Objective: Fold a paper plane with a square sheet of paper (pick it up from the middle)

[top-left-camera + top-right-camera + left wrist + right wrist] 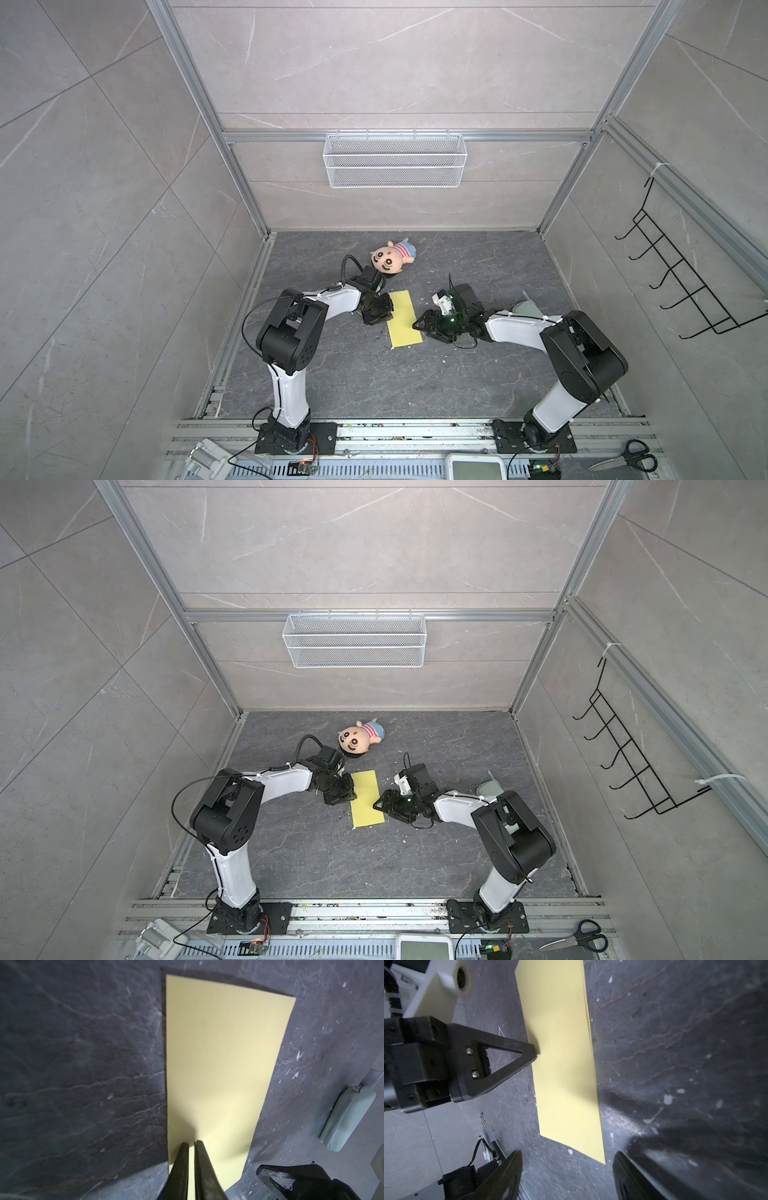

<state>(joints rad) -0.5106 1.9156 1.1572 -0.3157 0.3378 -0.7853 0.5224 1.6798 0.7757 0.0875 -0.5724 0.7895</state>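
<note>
The square sheet of paper (405,320) (366,800) lies folded in half as a long pale-yellow rectangle on the dark table; a paper plane is out of view. My left gripper (389,318) (192,1143) comes in from the left, its jaws shut to a thin slit, with the tips resting on the sheet (218,1059) near its left long edge. In the right wrist view that fingertip (535,1051) touches the paper (564,1068). My right gripper (420,327) (566,1157) hovers open by the sheet's right edge, nothing between its fingers.
A plush doll (392,257) lies behind the paper. A pale green pad (525,309) (349,1115) sits by the right arm. A white wire basket (395,160) hangs on the back wall, a black hook rack (685,286) on the right wall. Scissors (627,457) lie at the front right.
</note>
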